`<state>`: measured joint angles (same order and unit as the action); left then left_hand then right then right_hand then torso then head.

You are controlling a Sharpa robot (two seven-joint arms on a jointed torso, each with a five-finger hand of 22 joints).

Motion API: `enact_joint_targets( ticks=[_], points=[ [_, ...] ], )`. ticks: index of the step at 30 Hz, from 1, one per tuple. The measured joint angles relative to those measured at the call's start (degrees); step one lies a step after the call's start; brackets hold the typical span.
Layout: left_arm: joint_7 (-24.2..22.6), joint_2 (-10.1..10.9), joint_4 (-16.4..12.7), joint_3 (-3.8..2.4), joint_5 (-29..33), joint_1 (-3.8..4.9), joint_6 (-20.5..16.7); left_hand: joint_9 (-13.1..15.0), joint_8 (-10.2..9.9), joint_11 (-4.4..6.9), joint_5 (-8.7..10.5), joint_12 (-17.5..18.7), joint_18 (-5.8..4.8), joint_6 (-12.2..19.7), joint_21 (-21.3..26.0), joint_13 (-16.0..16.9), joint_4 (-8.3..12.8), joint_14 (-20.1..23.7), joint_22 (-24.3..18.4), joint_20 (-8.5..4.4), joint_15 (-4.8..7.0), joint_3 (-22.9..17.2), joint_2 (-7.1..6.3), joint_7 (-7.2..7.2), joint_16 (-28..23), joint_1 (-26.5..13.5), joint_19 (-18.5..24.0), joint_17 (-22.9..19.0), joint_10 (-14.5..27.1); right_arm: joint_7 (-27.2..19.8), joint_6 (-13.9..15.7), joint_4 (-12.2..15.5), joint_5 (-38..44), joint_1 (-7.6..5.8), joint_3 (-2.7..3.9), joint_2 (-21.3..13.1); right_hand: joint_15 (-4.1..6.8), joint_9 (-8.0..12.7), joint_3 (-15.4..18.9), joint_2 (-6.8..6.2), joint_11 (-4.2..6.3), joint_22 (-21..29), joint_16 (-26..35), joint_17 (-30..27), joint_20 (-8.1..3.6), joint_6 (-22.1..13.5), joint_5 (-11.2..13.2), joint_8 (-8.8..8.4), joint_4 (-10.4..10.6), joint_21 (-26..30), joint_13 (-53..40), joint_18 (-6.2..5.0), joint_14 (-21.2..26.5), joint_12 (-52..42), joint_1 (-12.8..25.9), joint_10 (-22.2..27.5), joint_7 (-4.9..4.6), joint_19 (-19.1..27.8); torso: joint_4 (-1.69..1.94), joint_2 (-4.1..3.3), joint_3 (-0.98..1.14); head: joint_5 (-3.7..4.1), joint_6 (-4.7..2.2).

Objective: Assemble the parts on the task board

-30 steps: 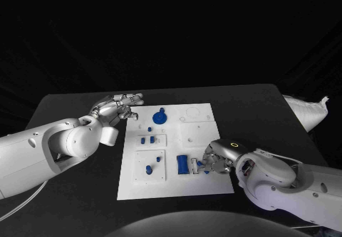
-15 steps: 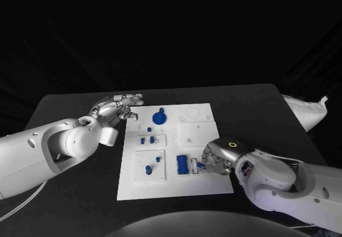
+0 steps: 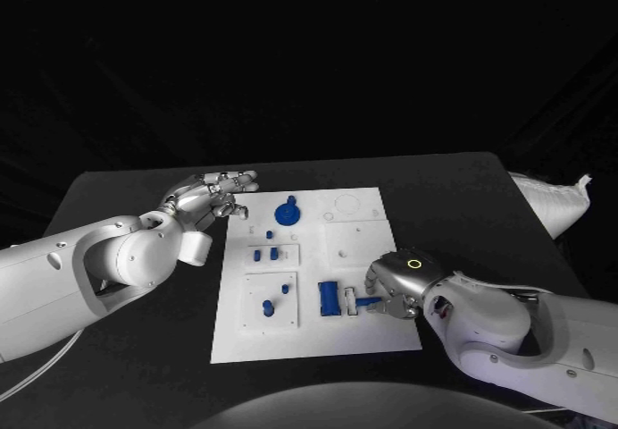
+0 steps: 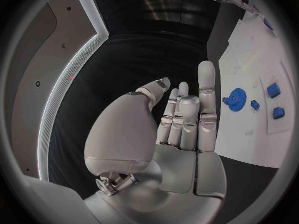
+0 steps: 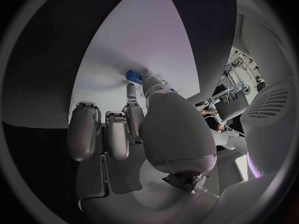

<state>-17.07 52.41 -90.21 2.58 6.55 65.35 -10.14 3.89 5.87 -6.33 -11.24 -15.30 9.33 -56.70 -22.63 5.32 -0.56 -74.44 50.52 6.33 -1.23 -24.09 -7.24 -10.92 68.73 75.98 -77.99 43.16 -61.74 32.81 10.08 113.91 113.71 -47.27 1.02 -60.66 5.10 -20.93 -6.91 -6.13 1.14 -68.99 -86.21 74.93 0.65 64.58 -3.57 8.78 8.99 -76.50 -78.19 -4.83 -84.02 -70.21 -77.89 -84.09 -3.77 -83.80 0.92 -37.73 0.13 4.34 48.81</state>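
Note:
The white task board [image 3: 367, 344] lies in the middle of the black table. My right hand [image 3: 396, 284] is low over the board's near right part and pinches a small blue part [image 3: 369, 302] between thumb and a finger; the right wrist view shows that part [image 5: 133, 75] at the fingertips against the board [image 5: 124, 45]. Just left of it stands a blue block [image 3: 329, 298]. A blue gear [image 3: 288, 213] sits at the far side, with small blue pieces [image 3: 265, 255] below it. My left hand [image 3: 212, 193] hovers by the board's far left corner, fingers straight and apart, empty. The left wrist view shows this hand [image 4: 181, 119], the gear [image 4: 236, 98] and the board [image 4: 249, 59].
A white bag [image 3: 556, 202] lies at the table's right edge. Two more blue pieces [image 3: 271, 306] stand in the board's near left panel. Bare black table [image 3: 142, 357] lies left and right of the board.
My right hand has turned slightly, nearly in place over the board, and the blue part now shows more clearly at its fingers. The left hand has stayed where it was.

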Motion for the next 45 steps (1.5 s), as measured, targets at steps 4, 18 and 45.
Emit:
enact_joint_targets(
  ticks=[4, 18, 45],
  points=[
    [0.1, 0.0, 0.0, 0.00, 0.0, 0.00, 0.1, 0.0, 0.0, -0.15, 0.00, 0.0, 0.00, 0.0, 0.0, 0.0, 0.0, 0.0, 0.0, 0.21, 0.00, 0.0, 0.00, 0.00, 0.0, 0.0, 0.2, -0.3, 0.1, -0.1, -1.0, 0.0, 1.0, -0.05, 0.05, 0.1, 0.00, 0.1, -1.4, 0.00, -0.01, -0.3, 0.0, 0.0, 0.00, 0.5, -1.3, -0.23, -0.1, 0.0, 0.0, 0.00, 0.0, 0.0, 0.0, 0.0, 0.08, 0.0, 0.01, 0.02, 0.01, 0.00, -0.04],
    [0.3, 0.1, -0.1, 0.00, 0.0, 0.00, 0.3, 0.0, 0.0, -0.20, 0.00, 0.0, 0.00, 0.0, 0.0, 0.0, 0.0, 0.0, 0.0, 0.21, 0.00, 0.0, 0.00, 0.00, 0.0, 0.0, 0.2, -0.4, 0.2, -0.2, -2.3, -0.3, 2.0, -0.12, 0.13, 0.9, 0.00, 0.9, -9.2, 1.04, 0.09, -1.7, -0.4, 0.0, 0.00, 1.6, -3.4, -1.75, -0.8, -0.7, 0.9, 0.00, 0.0, -1.9, -1.0, 0.3, 0.72, 0.0, 0.01, 0.01, 0.07, -0.22, -0.14],
    [0.3, 0.1, -0.1, 0.00, 0.0, 0.00, 0.4, 0.0, 0.0, -0.20, 0.00, 0.0, 0.00, 0.0, 0.0, 0.0, 0.0, 0.2, 0.0, 0.21, 0.21, 0.0, 0.00, 0.00, 0.0, 0.0, 0.2, -0.6, 0.2, 0.2, 0.1, 0.2, -1.9, -0.03, 0.31, -1.2, 0.00, 0.2, -19.4, -0.81, 0.27, -5.1, -1.8, 0.0, -0.01, 2.6, -8.9, -2.45, -0.2, -2.9, 3.2, 0.90, 0.0, -5.3, 8.1, 0.0, -0.10, 0.0, -0.05, 0.01, 0.07, -0.65, -0.44]
  ],
)
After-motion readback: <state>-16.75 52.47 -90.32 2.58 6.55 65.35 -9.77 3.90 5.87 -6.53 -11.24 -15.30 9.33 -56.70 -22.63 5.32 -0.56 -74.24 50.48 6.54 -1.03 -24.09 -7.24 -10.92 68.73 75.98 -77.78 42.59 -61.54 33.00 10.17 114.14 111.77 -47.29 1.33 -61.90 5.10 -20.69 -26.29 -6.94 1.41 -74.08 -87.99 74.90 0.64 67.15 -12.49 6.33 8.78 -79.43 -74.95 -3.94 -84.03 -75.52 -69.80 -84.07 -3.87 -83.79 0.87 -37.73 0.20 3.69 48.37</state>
